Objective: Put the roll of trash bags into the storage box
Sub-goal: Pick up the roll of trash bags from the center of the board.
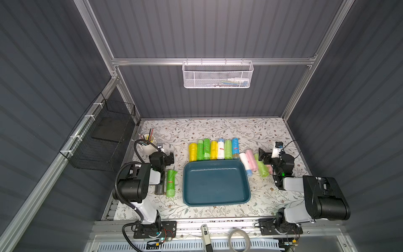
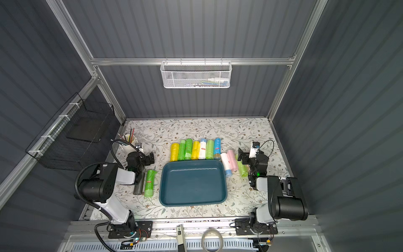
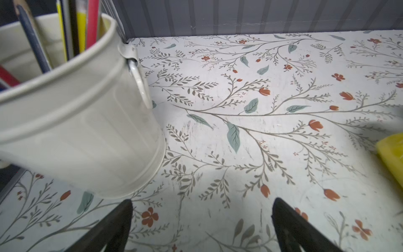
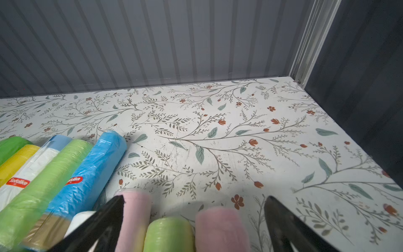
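Storage box (image 1: 216, 185) at frame centre in both top views, flat on the flowered table (image 1: 272, 135), nothing inside. Row of seven rolls (image 1: 213, 149) side by side just above its upper rim. Single green roll (image 1: 170, 183) lying lengthwise just left of the box, apart from its rim. Left hand (image 1: 168, 158) just above that roll's upper end in frame, at the box's upper left, clear of the roll. In the left wrist view, fingers (image 3: 113, 231) spread wide over bare table, nothing between them; white bucket (image 3: 76, 131) of pencils (image 3: 91, 24) at upper left, a yellow roll (image 3: 391, 152) cut by the right edge.

Cluster of rolls (image 1: 253, 162), white, pink, light green and pink, slanting off the box's upper right corner. Right hand (image 1: 263, 156) over the cluster's upper ends, right of the box. In the right wrist view, fingers spread wide at the bottom edge, gripping nothing; pink, green and pink roll ends low between them, a white end half hidden behind the finger at left of frame. Blue roll (image 4: 93, 170) and its neighbours at lower left.
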Controlling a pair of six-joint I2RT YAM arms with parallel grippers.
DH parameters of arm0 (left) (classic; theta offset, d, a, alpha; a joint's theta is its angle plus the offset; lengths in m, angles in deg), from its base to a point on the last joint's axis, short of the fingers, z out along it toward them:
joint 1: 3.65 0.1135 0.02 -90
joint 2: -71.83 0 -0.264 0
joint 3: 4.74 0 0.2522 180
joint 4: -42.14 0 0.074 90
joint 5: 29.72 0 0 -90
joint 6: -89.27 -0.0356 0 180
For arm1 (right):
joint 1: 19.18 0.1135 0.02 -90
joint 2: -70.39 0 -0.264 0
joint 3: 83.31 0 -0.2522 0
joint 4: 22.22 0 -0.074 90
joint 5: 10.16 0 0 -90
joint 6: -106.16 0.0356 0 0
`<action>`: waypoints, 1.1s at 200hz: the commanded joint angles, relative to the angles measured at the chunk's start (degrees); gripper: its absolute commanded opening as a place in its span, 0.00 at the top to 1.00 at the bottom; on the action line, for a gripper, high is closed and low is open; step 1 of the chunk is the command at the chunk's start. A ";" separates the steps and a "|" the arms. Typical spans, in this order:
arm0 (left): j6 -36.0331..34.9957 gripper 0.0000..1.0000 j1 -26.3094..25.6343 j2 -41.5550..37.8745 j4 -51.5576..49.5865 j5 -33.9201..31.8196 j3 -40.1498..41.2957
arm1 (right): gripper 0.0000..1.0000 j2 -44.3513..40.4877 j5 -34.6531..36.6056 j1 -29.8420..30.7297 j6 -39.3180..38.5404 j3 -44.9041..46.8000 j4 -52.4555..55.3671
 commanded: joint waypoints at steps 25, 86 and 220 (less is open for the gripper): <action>0.20 0.00 -0.27 -0.22 0.52 0.26 -0.53 | 0.01 -0.20 -0.36 0.13 -0.35 -0.10 -0.58; 0.27 0.00 -0.27 -0.15 0.44 0.35 -0.60 | 0.01 -0.13 3.98 -0.22 1.76 -1.02 1.10; 0.20 0.00 -0.27 -0.14 0.17 0.44 -0.79 | 0.01 -0.14 4.07 -0.16 1.68 -1.20 1.36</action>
